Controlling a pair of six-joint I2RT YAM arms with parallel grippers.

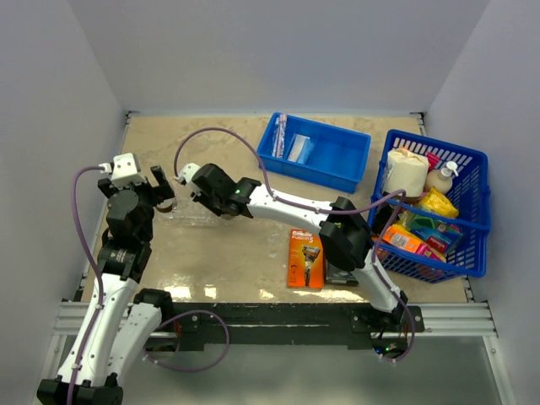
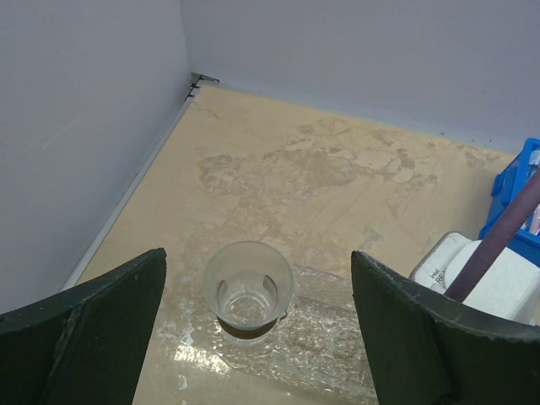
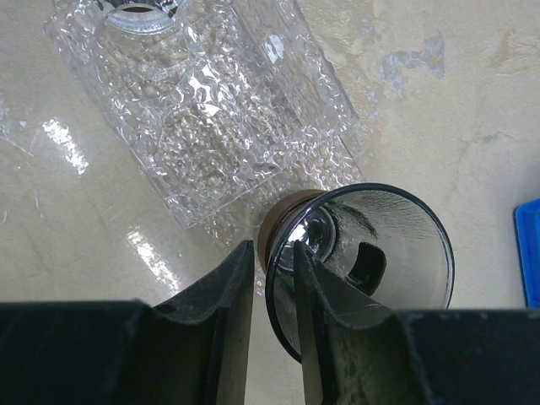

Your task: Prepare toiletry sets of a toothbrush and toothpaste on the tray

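Observation:
The clear tray [image 3: 211,110] lies on the beige table, faint at the left in the top view [image 1: 190,221]. A clear cup [image 2: 249,291] with a brownish base stands on it, seen between the wide-open fingers of my left gripper [image 2: 257,256], untouched. My right gripper [image 3: 272,253] straddles the wall of a second cup [image 3: 371,253] at the tray's corner: one finger inside, one outside, with a gap showing at the outer finger. The toothbrush [image 1: 280,135] and toothpaste [image 1: 300,149] lie in the blue bin [image 1: 337,160]. Only my right gripper hangs over the tray; my left [image 1: 159,196] is held high beyond its left end.
An orange razor pack [image 1: 305,257] and a dark pack [image 1: 342,275] lie near the front edge. A blue lattice basket [image 1: 460,253] full of goods stands at the right. Walls close the left and back sides. The right wrist's white camera housing [image 2: 498,291] sits near the left gripper.

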